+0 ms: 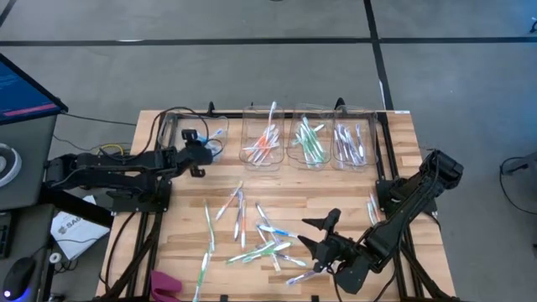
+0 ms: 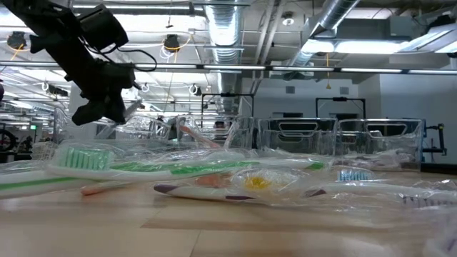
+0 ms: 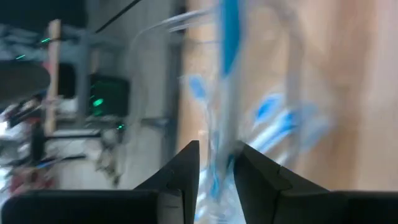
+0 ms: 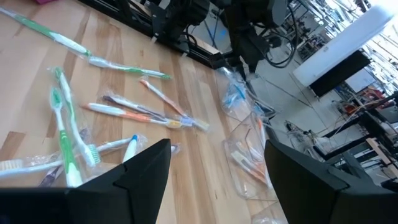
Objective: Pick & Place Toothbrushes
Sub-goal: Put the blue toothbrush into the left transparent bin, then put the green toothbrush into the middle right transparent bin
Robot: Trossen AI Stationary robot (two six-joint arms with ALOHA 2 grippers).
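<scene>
We see the right gripper (image 1: 315,236) well above the table (image 1: 180,235) at about five o'clock, its fingers spread wide and holding nothing, just beside the loose toothbrushes (image 1: 260,239). These lie scattered over the middle of the table, most in clear wrappers, with green, blue and orange accents; from the right wrist view several toothbrushes (image 4: 68,134) lie flat on the wood right ahead of the fingers. A few more lie toward seven o'clock, near a pink object (image 1: 165,285) at the table's near edge. In the low view the wrapped toothbrushes (image 2: 178,171) fill the foreground. Farther back, along the twelve o'clock edge, stands a row of clear bins (image 1: 306,138): one holds orange-accented brushes, the next green ones, the next purple ones, and the bin (image 1: 189,134) at eleven o'clock holds blue ones. The left gripper (image 1: 201,151) hangs over that eleven o'clock bin, above the table, as the low view shows it raised. In the left wrist view its fingers (image 3: 183,177) stand slightly parted with a blue-accented brush (image 3: 229,37) in its wrapper between them; the view is blurred, and we cannot tell whether the fingers pinch it or stand clear of it.
</scene>
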